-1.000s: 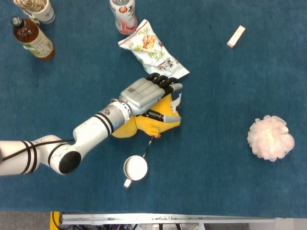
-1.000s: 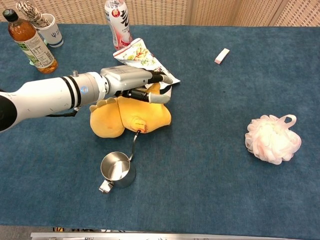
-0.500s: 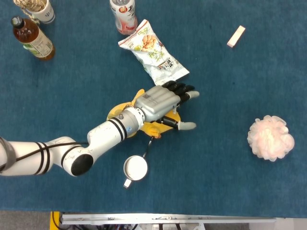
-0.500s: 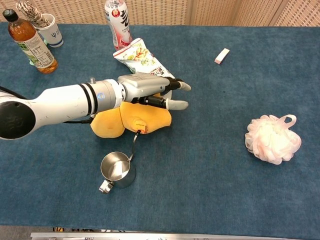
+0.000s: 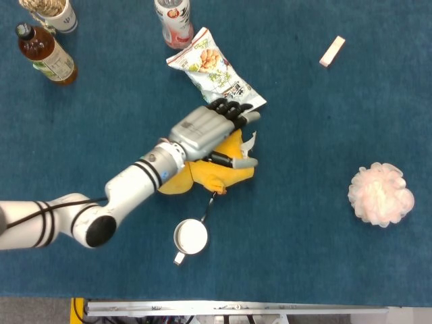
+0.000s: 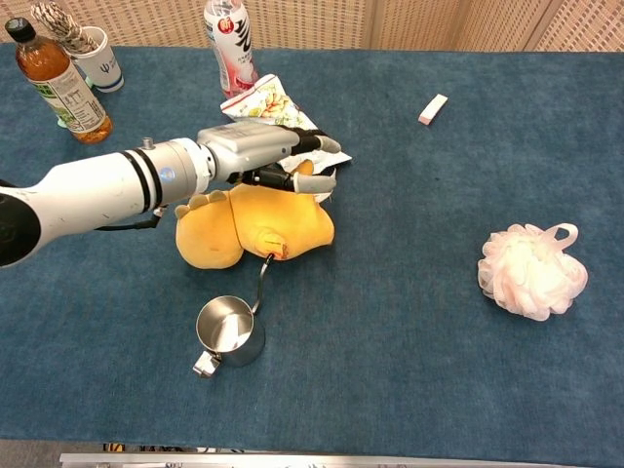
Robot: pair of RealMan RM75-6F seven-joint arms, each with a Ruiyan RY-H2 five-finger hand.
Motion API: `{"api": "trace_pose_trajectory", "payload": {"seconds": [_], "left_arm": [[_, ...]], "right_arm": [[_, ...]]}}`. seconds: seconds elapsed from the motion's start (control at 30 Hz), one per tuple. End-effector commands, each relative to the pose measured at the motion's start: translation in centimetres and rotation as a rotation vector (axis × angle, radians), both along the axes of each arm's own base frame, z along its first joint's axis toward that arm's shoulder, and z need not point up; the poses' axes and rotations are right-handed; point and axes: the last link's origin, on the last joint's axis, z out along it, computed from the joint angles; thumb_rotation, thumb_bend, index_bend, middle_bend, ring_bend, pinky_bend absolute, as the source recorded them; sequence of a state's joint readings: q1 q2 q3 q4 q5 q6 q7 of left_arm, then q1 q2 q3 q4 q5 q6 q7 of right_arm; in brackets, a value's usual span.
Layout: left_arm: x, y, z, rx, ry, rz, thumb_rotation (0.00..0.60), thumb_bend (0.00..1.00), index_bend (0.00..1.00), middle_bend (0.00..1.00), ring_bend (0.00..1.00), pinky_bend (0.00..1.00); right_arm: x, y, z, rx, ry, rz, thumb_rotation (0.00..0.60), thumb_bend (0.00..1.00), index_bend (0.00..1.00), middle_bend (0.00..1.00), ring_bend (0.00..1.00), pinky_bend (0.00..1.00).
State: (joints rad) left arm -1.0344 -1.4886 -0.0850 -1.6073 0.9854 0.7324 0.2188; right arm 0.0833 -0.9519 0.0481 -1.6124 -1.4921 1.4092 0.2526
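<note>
Left hand: the left hand (image 5: pixel 206 131) lies over the far end of the yellow plush toy (image 6: pixel 255 226); its fingers (image 5: pixel 233 111) are stretched, loosely spread, toward the snack bag, the thumb out over the plush. It hovers on or just above the toy, and whether it touches cannot be told; nothing is clasped in it.
Right hand: it shows in neither view.
Yellow plush toy: it lies on the blue tablecloth (image 5: pixel 324 135) at centre left, between the snack bag and the steel cup. The head view hides most of it under the hand and forearm; the chest view shows its rounded body and a small red mark at the near edge.
Snack bag: the snack bag (image 5: pixel 214 71) lies crumpled just beyond the fingertips. Its print shows round pale snacks and green lettering too small to read; in the chest view the hand covers its near end.
Steel cup: a small handled steel cup (image 6: pixel 229 333) stands near the toy; a thin dark cord (image 6: pixel 261 281) runs from the toy toward its rim.
Tea bottle: the amber tea bottle (image 6: pixel 60 86) bears a green and white label, unreadable.
Pink bottle: the pink bottle (image 6: pixel 230 49) is cut off at the top edge; its writing is illegible.
White cup: the white cup (image 6: pixel 100 58) carries a small dark logo and holds a striped bundle.
Bath pouf: a pale pink bath pouf (image 6: pixel 531 269) lies well apart at the right.
Eraser-like block: a small pale pink block (image 5: pixel 332 51) lies far right; no writing can be made out.
</note>
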Motion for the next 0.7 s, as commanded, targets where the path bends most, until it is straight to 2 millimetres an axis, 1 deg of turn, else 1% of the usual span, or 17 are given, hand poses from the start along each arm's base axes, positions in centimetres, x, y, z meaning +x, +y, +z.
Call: {"api": "trace_pose_trajectory", "payload": {"seconds": [0.03,0.2,0.33,0.7], "left_arm": [[-0.6,0.0,1.4,0.026,-0.030,0.023,0.004,0.00,0.02,0.03,0.00,0.00],[-2.1,-0.5,3.4,0.070,-0.057,0.043,0.004,0.00,0.02,0.03,0.00,0.00],[-4.0,-1.3,5.3,0.123,-0.061,0.058,0.004,0.00,0.02,0.03,0.00,0.00],[-9.1,-3.7,9.6,0.249,-0.061,0.110,0.004,0.00,0.02,0.03,0.00,0.00]], "right_arm": [[0.1,0.0,0.0,0.002,0.000,0.003,0.600,0.00,0.25,0.33,0.12,0.15],[0.1,-0.1,0.0,0.001,-0.001,0.005,0.600,0.00,0.25,0.33,0.12,0.15],[-0.1,-0.2,0.1,0.000,-0.003,0.001,0.600,0.00,0.25,0.33,0.12,0.15],[-0.4,-0.4,0.0,0.000,-0.012,0.001,0.600,0.00,0.25,0.33,0.12,0.15]]}}
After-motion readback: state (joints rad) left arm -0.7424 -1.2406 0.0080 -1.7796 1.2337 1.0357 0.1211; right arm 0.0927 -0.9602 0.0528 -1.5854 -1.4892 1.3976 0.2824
